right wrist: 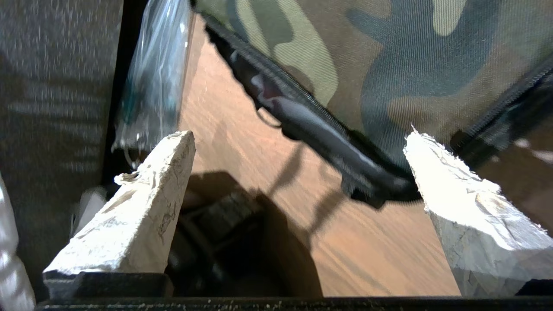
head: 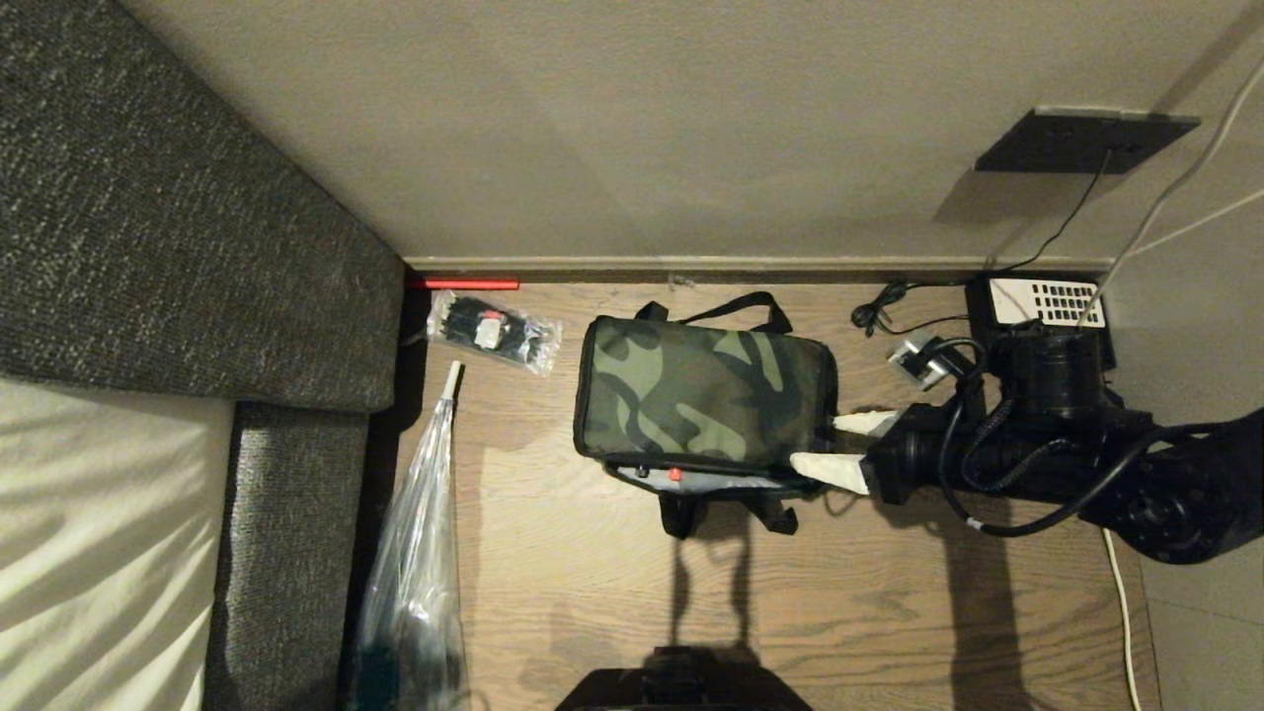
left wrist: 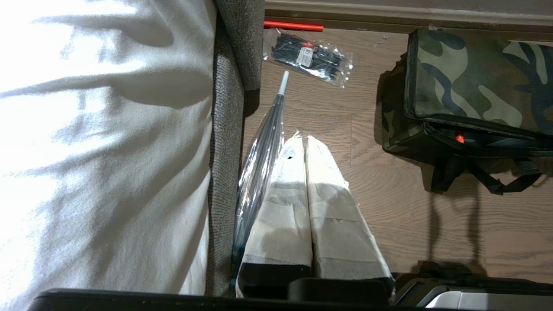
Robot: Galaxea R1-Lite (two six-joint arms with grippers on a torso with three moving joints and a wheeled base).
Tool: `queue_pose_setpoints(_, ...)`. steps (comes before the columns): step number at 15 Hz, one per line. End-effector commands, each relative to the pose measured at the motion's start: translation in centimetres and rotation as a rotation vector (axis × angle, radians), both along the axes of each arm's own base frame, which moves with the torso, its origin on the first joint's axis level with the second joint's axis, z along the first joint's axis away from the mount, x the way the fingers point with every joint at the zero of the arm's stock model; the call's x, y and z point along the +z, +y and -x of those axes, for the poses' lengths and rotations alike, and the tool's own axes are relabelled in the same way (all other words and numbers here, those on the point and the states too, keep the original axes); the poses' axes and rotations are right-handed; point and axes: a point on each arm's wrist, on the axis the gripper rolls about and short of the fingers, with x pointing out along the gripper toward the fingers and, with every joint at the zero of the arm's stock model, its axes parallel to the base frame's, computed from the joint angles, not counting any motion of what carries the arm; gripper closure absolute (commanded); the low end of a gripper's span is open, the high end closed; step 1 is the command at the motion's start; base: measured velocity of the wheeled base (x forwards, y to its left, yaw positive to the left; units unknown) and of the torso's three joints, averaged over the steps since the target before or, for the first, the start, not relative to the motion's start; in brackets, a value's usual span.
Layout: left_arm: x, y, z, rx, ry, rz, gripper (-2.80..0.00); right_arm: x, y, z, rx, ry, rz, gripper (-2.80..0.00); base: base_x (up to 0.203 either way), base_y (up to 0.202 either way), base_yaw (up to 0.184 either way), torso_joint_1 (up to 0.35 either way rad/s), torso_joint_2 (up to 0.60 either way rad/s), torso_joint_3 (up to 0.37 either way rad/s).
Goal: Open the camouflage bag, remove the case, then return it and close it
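Head view is showing the camouflage bag [head: 701, 395] lying on the wooden floor [head: 889, 592] close to the baseboard, its lid down and its black straps spreading out at both the wall side and the near side. A narrow gap along the near edge is showing a pale lining and a small red spot. The case is not showing in any view.

The right gripper [head: 836, 446] is reaching in from the right, slanting down, its tape-wrapped fingers [head: 829, 468] standing wide apart just beside the bag's right end; whether they are touching the fabric I cannot tell. From the right wrist view, the two fingers are framing the bag's zippered corner, with nothing between them.

The left gripper [left wrist: 304, 142] is hanging beside the bed [left wrist: 95, 142], well apart from the bag, its fingers pressed together and holding nothing.

A clear plastic packet of black cable ties [head: 494, 331] is lying near the wall left of the bag, and a long clear plastic bag [head: 420, 573] is lying along the grey bed frame [head: 286, 513]. A black desk telephone [head: 1045, 301] is sitting by the wall to the right.
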Motion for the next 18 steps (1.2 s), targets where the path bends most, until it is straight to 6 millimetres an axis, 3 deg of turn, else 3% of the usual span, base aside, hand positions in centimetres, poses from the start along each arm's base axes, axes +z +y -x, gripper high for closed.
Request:
queue_pose_setpoints(1, -1.1, 0.0, -0.3, 0.0, 0.04, 0.001, 0.0, 3.7, -0.4, 2.7, -0.002, -0.059, 0.004, -2.8, 0.0, 0.0, 0.0, 0.0, 0.0, 0.0)
queue_pose_setpoints(4, -1.1, 0.0, -0.3, 0.0, 0.04, 0.001, 0.0, 5.9, -1.7, 7.0, -0.075, -0.063, 0.049, -2.8, 0.0, 0.0, 0.0, 0.0, 0.0, 0.0)
queue_pose_setpoints(11, -1.1, 0.0, -0.3, 0.0, 0.04, 0.0, 0.0, 6.6, -4.1, 14.6, -0.295, -0.083, 0.124, -2.8, 0.0, 0.0, 0.0, 0.0, 0.0, 0.0)
queue_pose_setpoints(14, -1.1, 0.0, -0.3, 0.0, 0.04, 0.001, 0.0, 8.0, -5.5, 19.9, -0.352, -0.13, 0.093, -2.8, 0.0, 0.0, 0.0, 0.0, 0.0, 0.0)
queue_pose_setpoints(16, -1.1, 0.0, -0.3, 0.0, 0.04, 0.0, 0.0, 7.9, -6.6, 23.4, -0.405, -0.166, 0.059, -2.8, 0.0, 0.0, 0.0, 0.0, 0.0, 0.0)
queue_pose_setpoints(18, -1.1, 0.0, -0.3, 0.0, 0.04, -0.001, 0.0, 6.2, -7.6, 26.6, -0.473, -0.16, 0.051, -2.8, 0.0, 0.0, 0.0, 0.0, 0.0, 0.0)
